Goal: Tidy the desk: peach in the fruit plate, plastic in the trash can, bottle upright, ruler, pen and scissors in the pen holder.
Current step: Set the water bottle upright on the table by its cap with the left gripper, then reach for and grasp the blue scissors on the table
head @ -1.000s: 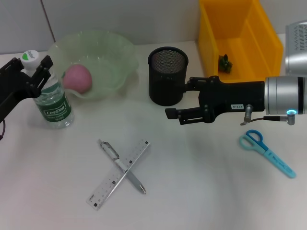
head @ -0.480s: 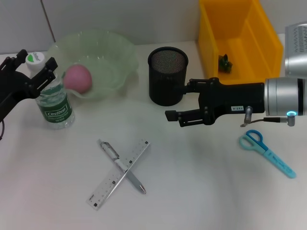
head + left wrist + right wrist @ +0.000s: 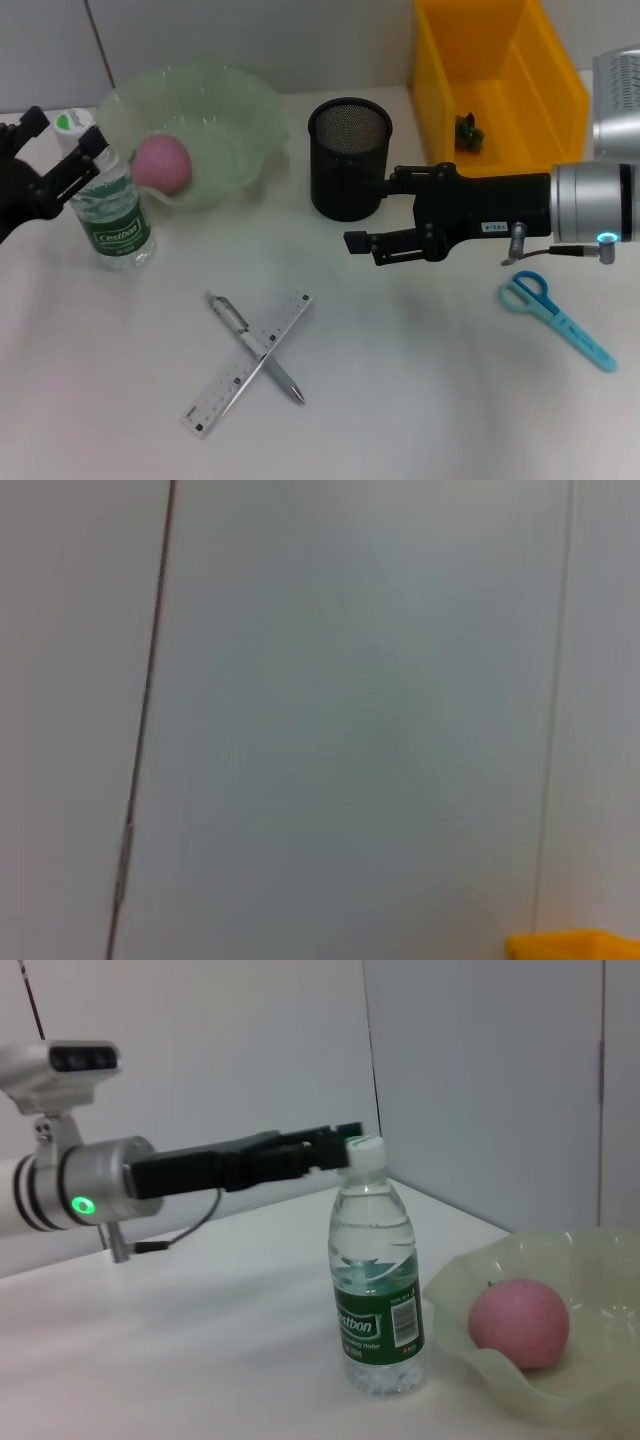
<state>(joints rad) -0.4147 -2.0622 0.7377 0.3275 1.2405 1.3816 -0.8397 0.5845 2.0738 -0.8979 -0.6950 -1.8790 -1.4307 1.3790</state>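
Observation:
The water bottle (image 3: 112, 225) stands upright left of the green fruit plate (image 3: 235, 110), which holds the pink peach (image 3: 162, 165). My left gripper (image 3: 66, 130) is open, its fingers apart at either side of the bottle's cap; the right wrist view shows it (image 3: 338, 1144) just beside the cap of the bottle (image 3: 377, 1290). My right gripper (image 3: 372, 210) is open and empty, hovering in front of the black mesh pen holder (image 3: 348, 170). The ruler (image 3: 228, 385) and the pen (image 3: 232, 318) lie crossed on the desk. The blue scissors (image 3: 558, 318) lie at the right.
The yellow trash bin (image 3: 545, 90) stands at the back right with a dark scrap of plastic (image 3: 468, 132) inside. The peach (image 3: 520, 1322) and the plate (image 3: 470, 1272) show in the right wrist view. The left wrist view shows mostly wall, with a yellow corner of the bin.
My left gripper has let go of the bottle's neck, opened and drawn back to the left. The bottle stays upright. The right arm has hardly moved.

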